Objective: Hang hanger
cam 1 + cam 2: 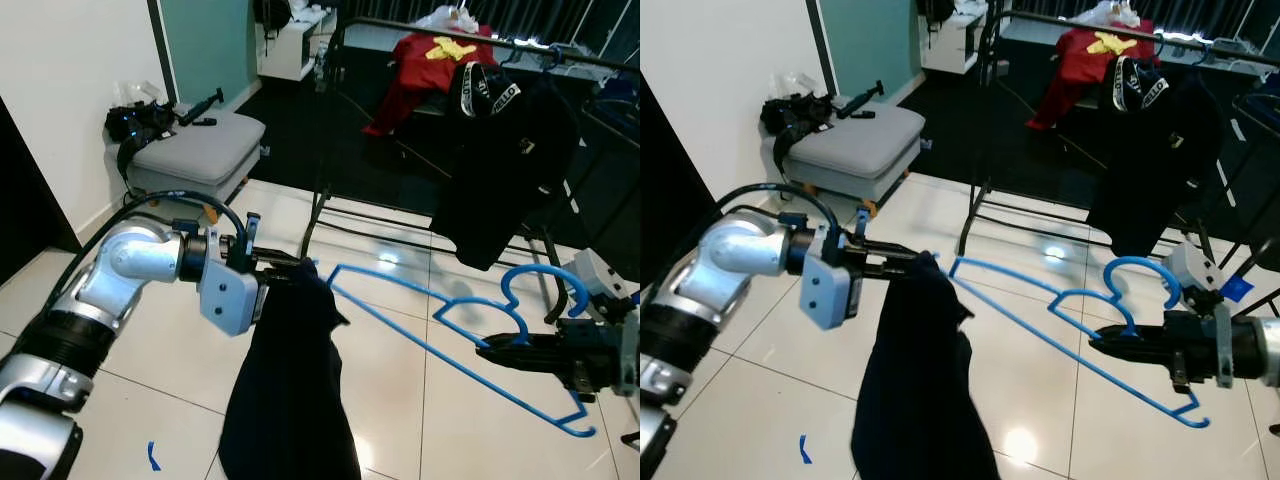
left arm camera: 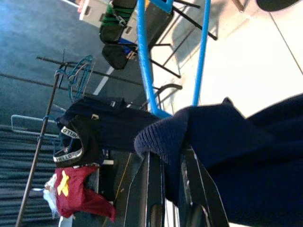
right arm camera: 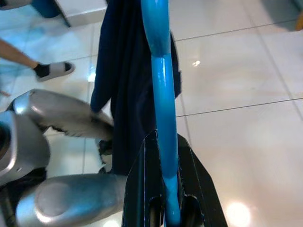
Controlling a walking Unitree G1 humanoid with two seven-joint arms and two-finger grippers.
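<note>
At the far left, a grey padded stool (image 1: 200,150) stands against the white wall, with black gear (image 1: 140,122) piled on its left end. Nearer, the robot's silver left arm reaches in across the white tiled floor (image 1: 400,400). The left gripper (image 1: 285,268) has its two black fingers (image 2: 152,189) closed on the top edge of a dark navy garment (image 1: 290,390), which hangs down from the grip toward the floor. In the left wrist view the knitted hem of the cloth is pinched between those fingers.

Just right of the pinched cloth, one end of the blue hanger (image 1: 440,335) sits at or inside the top of the garment. The hanger runs from there to the right and nearer, held in the air above the tiles, with its hook curving up at the right end. The right gripper (image 1: 1120,348) holds it near the hook; in the right wrist view its fingers (image 3: 142,189) are clamped on either side of the blue bar.

Farther back, a black clothes rack (image 1: 340,120) crosses the scene. A red garment (image 1: 420,70) and a black garment (image 1: 510,160) with a white-lettered band hang from it. A small blue mark (image 1: 152,456) lies on the near left tiles. In the right wrist view, a person's foot in a sandal (image 3: 54,71) stands on the floor beyond the robot's arm.
</note>
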